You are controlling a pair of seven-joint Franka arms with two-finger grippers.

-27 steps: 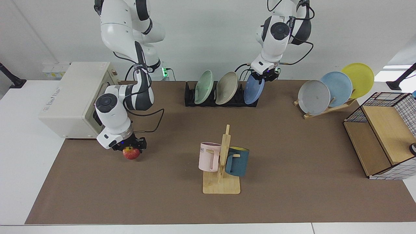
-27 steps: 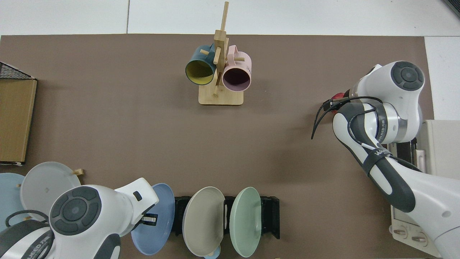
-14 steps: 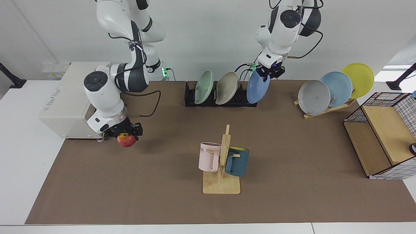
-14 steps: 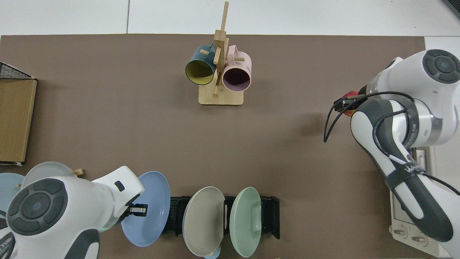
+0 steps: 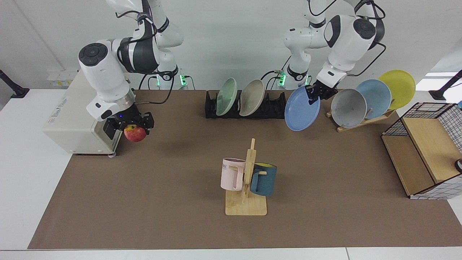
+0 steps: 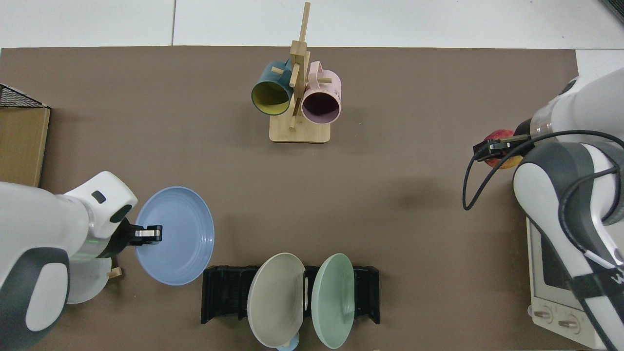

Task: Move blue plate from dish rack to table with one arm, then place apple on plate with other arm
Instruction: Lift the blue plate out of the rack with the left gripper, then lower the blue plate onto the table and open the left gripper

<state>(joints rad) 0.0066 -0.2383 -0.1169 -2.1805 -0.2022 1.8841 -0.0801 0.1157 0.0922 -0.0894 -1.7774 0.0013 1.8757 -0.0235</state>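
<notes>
Since a second ago the left pincer [image 5: 313, 94], gripping the blue plate [image 5: 301, 109], is lifting it clear of the dish rack [image 5: 245, 108] while the right pincer [image 5: 133, 122] is clutching the apple [image 5: 135, 133] far across the bench [image 5: 180, 216].

Six plates are counted: one blue plate [image 5: 301, 108], two in the dish rack [image 5: 245, 108], three on the wooden stand [image 5: 364, 121]. Two mugs [image 5: 231, 174], one apple [image 5: 135, 133] and two arms [image 5: 104, 77] are seen.

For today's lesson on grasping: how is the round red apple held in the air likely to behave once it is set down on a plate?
The round red apple, held by the right gripper, looks firm and rounded, so it would probably roll. The shallow-rimmed periwinkle-blue plate in the left gripper may barely stop it.
</notes>
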